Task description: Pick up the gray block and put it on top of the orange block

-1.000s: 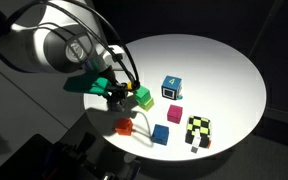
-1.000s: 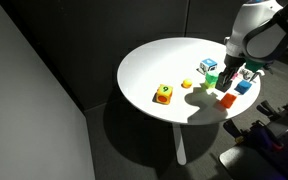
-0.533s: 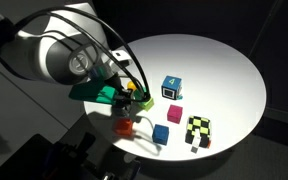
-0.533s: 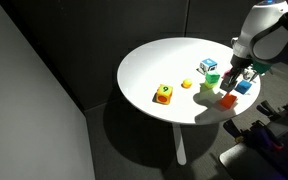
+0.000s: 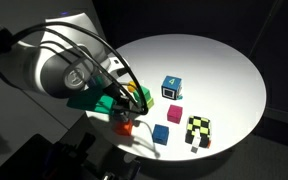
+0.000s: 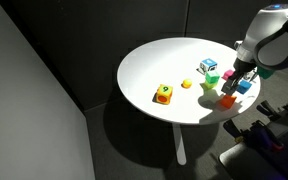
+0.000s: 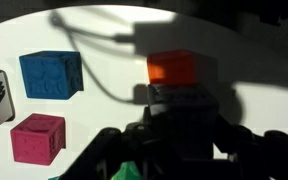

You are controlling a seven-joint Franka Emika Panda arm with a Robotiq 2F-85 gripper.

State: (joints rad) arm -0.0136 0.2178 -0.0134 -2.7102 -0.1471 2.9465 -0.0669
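Small plain dull-gray cube (image 7: 181, 98) sits between fingers of black Robotiq gripper (image 7: 181, 115). Fingers clamped on its sides, all in deep shadow. Small orange-red cube (image 7: 172, 68) lies directly beyond; faces adjoin in wrist view, contact cannot tell. In an exterior view gripper (image 5: 125, 113) hangs low over orange-red cube (image 5: 124, 126) near edge of round white table (image 5: 224, 60). Bright green cube (image 5: 141, 97) just beside. Blue cube (image 7: 51, 73) and magenta cube (image 7: 37, 137) stand apart.

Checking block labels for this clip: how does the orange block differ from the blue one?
The orange block is plain-faced; the blue block has patterned faces. Orange sits right by the gripper, blue stands clear. Both are similar small cubes on the white table.
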